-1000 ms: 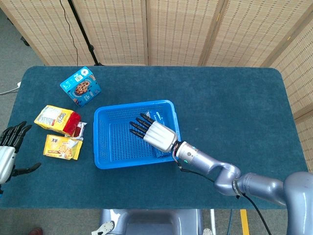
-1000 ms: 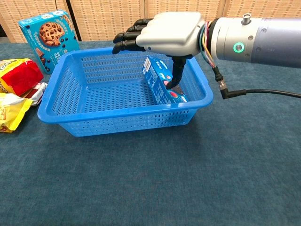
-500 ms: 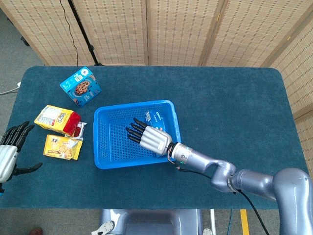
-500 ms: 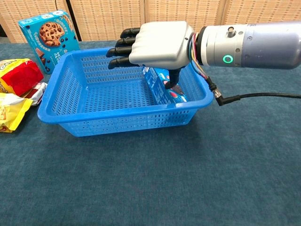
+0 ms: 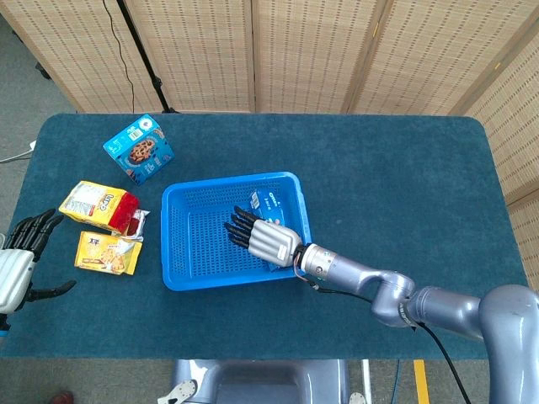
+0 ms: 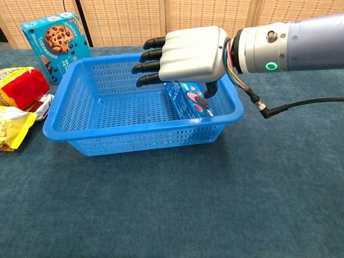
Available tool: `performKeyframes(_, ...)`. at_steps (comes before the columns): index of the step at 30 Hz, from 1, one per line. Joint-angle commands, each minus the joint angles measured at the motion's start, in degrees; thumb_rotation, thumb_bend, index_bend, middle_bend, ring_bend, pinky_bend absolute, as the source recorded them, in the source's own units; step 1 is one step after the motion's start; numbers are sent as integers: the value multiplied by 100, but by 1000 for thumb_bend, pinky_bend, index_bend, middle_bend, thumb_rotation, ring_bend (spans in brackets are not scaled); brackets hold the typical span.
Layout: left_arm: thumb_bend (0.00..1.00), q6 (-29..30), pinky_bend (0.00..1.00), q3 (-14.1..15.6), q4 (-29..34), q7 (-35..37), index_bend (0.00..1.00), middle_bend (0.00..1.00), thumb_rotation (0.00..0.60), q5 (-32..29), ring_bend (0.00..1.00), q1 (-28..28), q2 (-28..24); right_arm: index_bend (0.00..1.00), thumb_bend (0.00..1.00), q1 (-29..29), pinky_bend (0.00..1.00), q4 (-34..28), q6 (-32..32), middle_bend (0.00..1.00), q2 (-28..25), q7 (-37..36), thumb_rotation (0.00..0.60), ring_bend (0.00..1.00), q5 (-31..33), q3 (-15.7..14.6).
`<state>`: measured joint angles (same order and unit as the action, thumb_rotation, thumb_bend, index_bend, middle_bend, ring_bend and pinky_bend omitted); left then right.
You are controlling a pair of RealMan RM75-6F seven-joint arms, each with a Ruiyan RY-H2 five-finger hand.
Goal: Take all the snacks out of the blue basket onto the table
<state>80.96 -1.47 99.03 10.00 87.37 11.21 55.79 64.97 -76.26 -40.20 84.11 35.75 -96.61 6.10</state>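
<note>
The right hand (image 6: 191,54) hovers over the basket (image 6: 97,137), fingers (image 6: 150,67) spread, thumb seemingly touching the blue packet (image 6: 188,102) at the basket's 3 o'clock wall. The left hand (image 5: 18,261) hovers open, holding nothing, at the tabletop's (image 5: 404,177) 9 o'clock edge.

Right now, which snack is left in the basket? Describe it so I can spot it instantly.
Find the blue basket mid-table. Against its right wall, under the right robot hand, leans a blue cookie pack. It is the only snack inside; the others lie on the table.

head view: high above, looking steeply down on the whole counter (image 5: 396,168) | chest view: low, close, looking obliquely down across the counter toward the folding screens (image 6: 123,16) | shared: blue basket (image 5: 181,236) (image 6: 70,129), right robot hand (image 5: 268,238) (image 6: 188,54), cookie box (image 5: 139,149) (image 6: 54,40)
</note>
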Motion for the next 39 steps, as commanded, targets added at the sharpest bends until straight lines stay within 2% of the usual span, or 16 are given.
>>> performKeyframes(1, 0, -4, 0, -5, -14, 30, 0, 0, 600, 6, 0, -4, -2, 0, 0, 75, 0, 4, 102, 0, -44, 21, 600, 0, -62, -83)
performKeyframes(16, 0, -81, 0, 2, -25, 85, 0, 0, 600, 64, 0, 9, -5, 5, 0, 388, 0, 87, 685, 0, 88, 270, 600, 0, -85, -296)
performKeyframes(19, 0, -99, 0, 2, -33, 119, 0, 0, 600, 70, 0, 15, -11, 39, 0, 442, 0, 195, 753, 0, 197, 360, 600, 0, -92, -312)
performKeyframes(22, 0, -118, 0, 5, -48, 181, 0, 0, 600, 86, 0, 22, -25, 133, 0, 482, 20, 364, 750, 0, 348, 363, 600, 0, -122, -340)
performKeyframes(26, 0, -145, 0, -1, -65, 237, 0, 0, 600, 74, 0, 30, -37, 342, 0, 554, 183, 527, 711, 99, 463, 147, 600, 26, -238, -438)
performKeyframes(31, 0, -210, 0, -2, -65, 279, 0, 0, 600, 65, 0, 56, -47, 539, 19, 625, 437, 794, 300, 338, 601, -336, 600, 242, -658, -682)
performKeyframes(33, 0, -219, 0, 3, -62, 279, 0, 0, 600, 75, 0, 59, -46, 621, 151, 639, 536, 888, 67, 437, 632, -552, 600, 345, -823, -760)
performKeyframes(35, 0, -225, 0, 6, -61, 270, 0, 0, 600, 80, 0, 60, -45, 680, 269, 642, 598, 938, -162, 496, 635, -718, 600, 405, -959, -811)
performKeyframes(39, 0, -252, 0, 16, -52, 277, 0, 0, 600, 87, 0, 67, -48, 715, 313, 635, 641, 989, -711, 534, 548, -1021, 600, 445, -1230, -868)
